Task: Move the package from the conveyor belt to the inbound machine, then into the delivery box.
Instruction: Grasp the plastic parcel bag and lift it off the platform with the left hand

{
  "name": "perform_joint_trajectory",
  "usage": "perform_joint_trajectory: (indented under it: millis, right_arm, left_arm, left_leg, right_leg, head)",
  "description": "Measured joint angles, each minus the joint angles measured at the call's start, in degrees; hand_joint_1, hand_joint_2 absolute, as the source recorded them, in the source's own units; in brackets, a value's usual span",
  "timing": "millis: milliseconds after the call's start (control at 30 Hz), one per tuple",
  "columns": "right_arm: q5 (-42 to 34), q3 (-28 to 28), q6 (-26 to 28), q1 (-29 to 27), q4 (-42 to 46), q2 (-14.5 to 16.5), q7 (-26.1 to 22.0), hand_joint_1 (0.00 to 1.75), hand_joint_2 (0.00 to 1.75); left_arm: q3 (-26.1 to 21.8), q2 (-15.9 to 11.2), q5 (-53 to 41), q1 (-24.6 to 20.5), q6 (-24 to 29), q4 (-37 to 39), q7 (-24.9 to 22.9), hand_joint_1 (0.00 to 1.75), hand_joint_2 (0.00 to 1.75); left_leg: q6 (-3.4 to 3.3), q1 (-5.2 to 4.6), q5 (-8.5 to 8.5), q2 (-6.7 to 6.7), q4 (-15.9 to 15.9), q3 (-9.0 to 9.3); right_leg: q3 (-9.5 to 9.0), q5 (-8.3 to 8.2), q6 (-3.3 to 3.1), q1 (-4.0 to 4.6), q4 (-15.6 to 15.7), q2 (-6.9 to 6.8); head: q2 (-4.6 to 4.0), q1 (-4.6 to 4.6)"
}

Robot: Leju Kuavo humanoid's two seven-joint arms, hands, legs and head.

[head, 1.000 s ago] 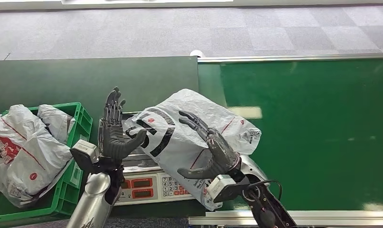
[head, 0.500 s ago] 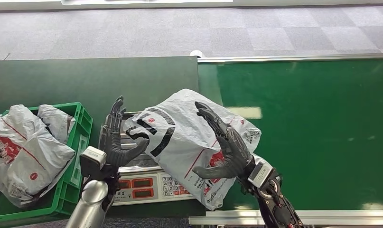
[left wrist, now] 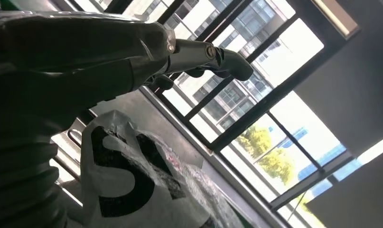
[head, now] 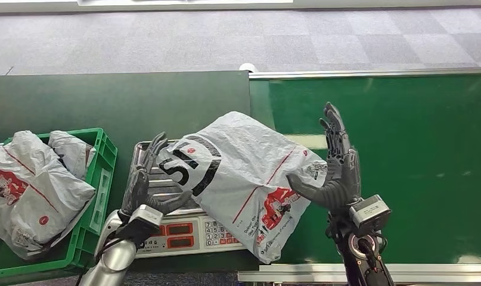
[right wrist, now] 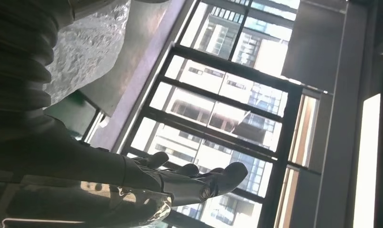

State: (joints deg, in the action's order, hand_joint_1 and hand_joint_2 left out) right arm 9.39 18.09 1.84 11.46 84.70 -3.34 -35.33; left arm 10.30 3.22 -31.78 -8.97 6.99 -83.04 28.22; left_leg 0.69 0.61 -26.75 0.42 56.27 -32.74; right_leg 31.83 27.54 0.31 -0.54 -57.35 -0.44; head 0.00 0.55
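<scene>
The package point(head: 244, 173), a white plastic bag with black lettering and red print, lies on the steel pan point(head: 143, 156) of the inbound machine point(head: 190, 229). Its right end hangs over onto the green conveyor belt point(head: 405, 161). My left hand point(head: 145, 186) stands open at the bag's left edge, fingers spread, thumb near the bag's underside. My right hand point(head: 338, 167) is upright and open at the bag's right end, its thumb close to the plastic. The left wrist view has the lettered bag point(left wrist: 127, 185) beside my left hand point(left wrist: 85, 57). The right wrist view catches the bag point(right wrist: 85, 42) and my right hand point(right wrist: 189, 183).
A green delivery box point(head: 106, 161) at the left holds several similar white bags point(head: 35, 185). The machine's red displays and keypad point(head: 217, 232) face me. A dark green table point(head: 106, 101) stretches behind the machine, with grey floor beyond.
My right hand has lifted off the top of the bag and swung right to stand beside its right end. My left hand has sunk lower at the bag's left edge. The bag stays put.
</scene>
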Motion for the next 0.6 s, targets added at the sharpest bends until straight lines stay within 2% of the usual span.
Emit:
perform_joint_trajectory:
  millis: [167, 267, 433, 567, 600]
  right_arm:
    - [0.84, -4.35, 0.09, -3.31, 0.02, -0.08, 1.53, 0.00, 1.75]
    - [1.69, -5.58, -0.07, -4.69, 0.02, 0.02, 2.28, 0.00, 1.75]
    - [1.29, -7.20, -1.44, -7.48, 0.53, 0.76, 3.88, 0.00, 1.75]
    - [1.26, -7.72, -2.27, -10.40, 0.70, 2.22, 3.40, 0.00, 1.75]
    - [1.38, -7.83, -2.35, -10.92, 0.79, 2.71, 3.30, 0.00, 1.75]
  left_arm:
    - [3.73, -1.10, -10.71, -5.05, -2.97, 4.48, -9.79, 0.00, 1.75]
    - [5.09, -1.50, -13.53, -7.44, -4.66, 7.74, -12.11, 0.00, 1.75]
    - [6.48, -1.91, -17.23, -10.05, -11.61, 13.37, -16.85, 0.00, 1.75]
    - [7.09, -1.93, -19.15, -11.98, -13.55, 17.60, -19.15, 0.00, 1.75]
    - [7.16, -1.87, -19.45, -12.48, -13.85, 18.40, -19.44, 0.33, 1.75]
  left_leg:
    - [-0.02, 0.01, 0.04, 0.04, 0.00, 0.03]
    - [-0.01, 0.01, 0.05, 0.07, 0.00, 0.04]
    - [0.00, 0.01, 0.04, 0.05, -0.01, 0.02]
    - [-0.01, 0.01, 0.02, 0.03, -0.02, 0.03]
    - [-0.01, 0.01, 0.02, 0.01, -0.02, 0.07]
  right_leg:
    - [-0.05, -0.05, 0.01, 0.01, 0.00, 0.02]
    - [-0.03, -0.06, 0.00, 0.02, -0.01, 0.03]
    - [-0.01, -0.03, 0.01, 0.02, -0.01, 0.03]
    - [-0.07, -0.02, 0.01, 0.02, -0.01, 0.02]
    - [-0.11, -0.02, 0.01, 0.02, -0.01, 0.01]
  head:
    - [0.00, 0.01]
    - [0.00, 0.01]
    - [0.00, 0.00]
    - [0.00, 0.00]
    - [0.00, 0.01]
